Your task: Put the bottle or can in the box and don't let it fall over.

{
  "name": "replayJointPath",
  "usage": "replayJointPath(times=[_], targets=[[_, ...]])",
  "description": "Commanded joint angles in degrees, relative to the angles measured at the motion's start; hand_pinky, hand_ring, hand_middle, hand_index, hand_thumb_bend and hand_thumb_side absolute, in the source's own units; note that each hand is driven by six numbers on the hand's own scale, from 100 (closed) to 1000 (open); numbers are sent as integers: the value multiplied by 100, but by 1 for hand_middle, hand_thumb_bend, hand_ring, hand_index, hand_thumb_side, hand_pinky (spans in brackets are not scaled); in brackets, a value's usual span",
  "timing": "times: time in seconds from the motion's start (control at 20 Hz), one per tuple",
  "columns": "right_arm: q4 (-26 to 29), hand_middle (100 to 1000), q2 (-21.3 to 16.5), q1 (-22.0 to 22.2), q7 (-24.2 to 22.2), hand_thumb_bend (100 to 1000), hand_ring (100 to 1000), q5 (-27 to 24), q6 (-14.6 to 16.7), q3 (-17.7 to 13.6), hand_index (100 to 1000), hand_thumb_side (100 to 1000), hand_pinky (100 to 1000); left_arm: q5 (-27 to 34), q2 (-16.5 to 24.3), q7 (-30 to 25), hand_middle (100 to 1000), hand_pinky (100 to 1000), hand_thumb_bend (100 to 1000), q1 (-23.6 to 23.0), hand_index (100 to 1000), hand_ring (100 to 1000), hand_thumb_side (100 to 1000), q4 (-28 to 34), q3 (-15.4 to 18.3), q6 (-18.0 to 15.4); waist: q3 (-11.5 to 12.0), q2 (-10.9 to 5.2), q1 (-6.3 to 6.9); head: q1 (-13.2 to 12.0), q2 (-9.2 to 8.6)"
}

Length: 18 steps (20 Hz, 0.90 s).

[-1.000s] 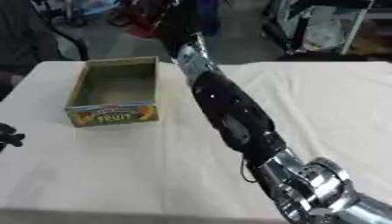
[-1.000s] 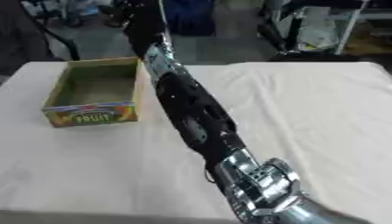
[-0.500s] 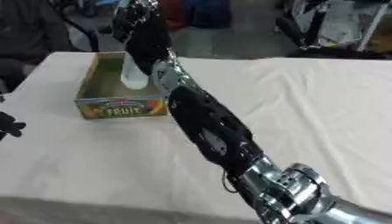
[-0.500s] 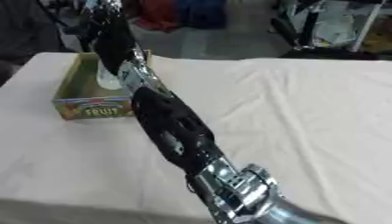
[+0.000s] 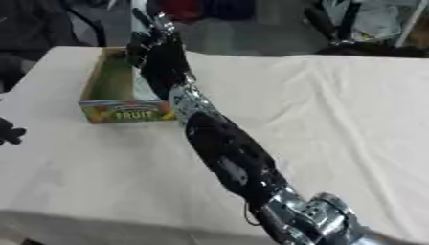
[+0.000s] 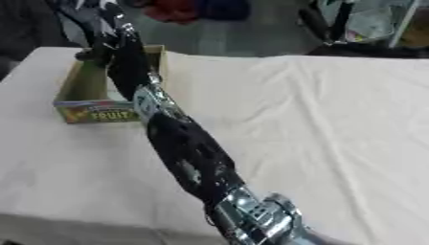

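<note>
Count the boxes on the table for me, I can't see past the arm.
1: the fruit box at the table's far left, under the right robot hand. The arm may hide anything behind it.

My right hand [image 5: 155, 45] reaches over the fruit box [image 5: 111, 103] at the table's [image 5: 335, 110] far left. I can see its fingers. My left hand [image 5: 8, 132] shows at the left edge.
</note>
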<state>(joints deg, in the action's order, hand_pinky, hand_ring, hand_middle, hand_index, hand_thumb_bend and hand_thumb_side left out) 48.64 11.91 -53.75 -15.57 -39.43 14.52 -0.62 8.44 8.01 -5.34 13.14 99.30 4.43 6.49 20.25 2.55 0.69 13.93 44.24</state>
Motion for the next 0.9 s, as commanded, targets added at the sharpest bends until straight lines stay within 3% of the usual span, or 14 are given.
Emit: replayJointPath(times=[0.05,0.3,0.6,0.9], targets=[[-67,292,112,132,-17,247,249,188,-55,62,1000,697,527,-10,37,6,427,662,562,67,892,368,985,130,6,3,-29,-29,40,-27,-12],[-127,291,160,420,-105,247,248,351,-54,88,1000,698,527,-28,53,29,427,662,562,23,891,368,985,129,22,2,-121,-50,48,-77,-12],[230,305,30,628,-218,245,265,123,-162,257,1000,682,531,-56,110,68,426,662,562,-107,891,368,986,108,58,4,-321,-158,18,-214,-12],[948,394,-520,738,-399,230,364,-340,-68,380,1000,659,596,-114,224,124,426,663,560,-323,891,368,988,77,126,10,-704,-329,-93,-437,-12]])
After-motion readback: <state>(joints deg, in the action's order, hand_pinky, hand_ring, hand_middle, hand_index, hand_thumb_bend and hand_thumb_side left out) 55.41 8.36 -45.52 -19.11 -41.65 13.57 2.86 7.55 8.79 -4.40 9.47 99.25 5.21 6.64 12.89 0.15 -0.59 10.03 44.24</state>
